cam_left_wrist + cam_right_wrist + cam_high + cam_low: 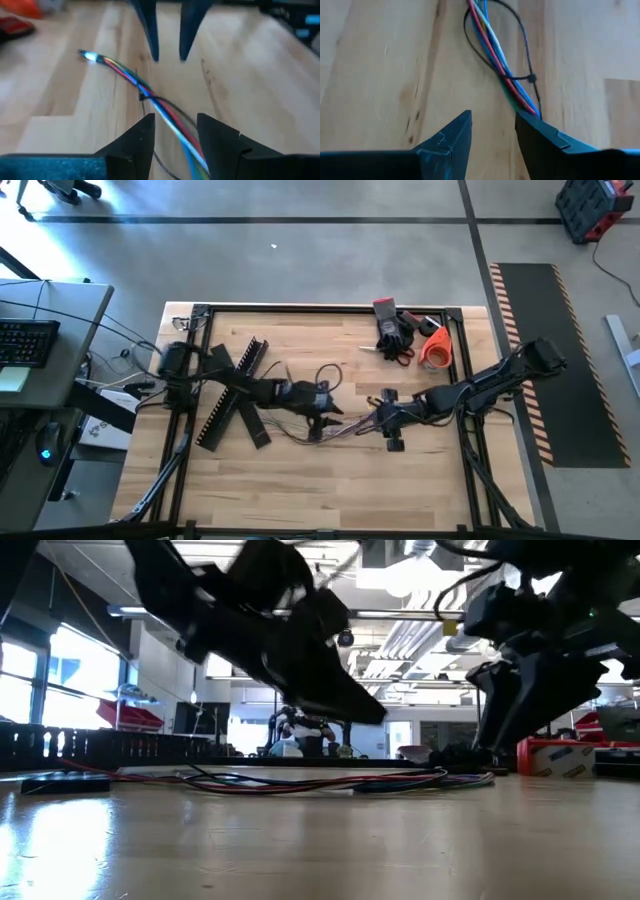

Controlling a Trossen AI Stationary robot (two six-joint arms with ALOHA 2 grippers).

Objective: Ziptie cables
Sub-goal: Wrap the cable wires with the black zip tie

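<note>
The cables [335, 427], a thin bundle of red, blue, green and white wires, lie flat on the wooden table [300, 490] near its centre, with a black zip tie [520, 77] closed around them. The left gripper [318, 423] is at 9 o'clock of the bundle with its fingers apart, and the wires lie below them unclamped. The right gripper [385, 423] is at 3 o'clock, fingers also apart, the bundle's end reaching one fingertip.
</note>
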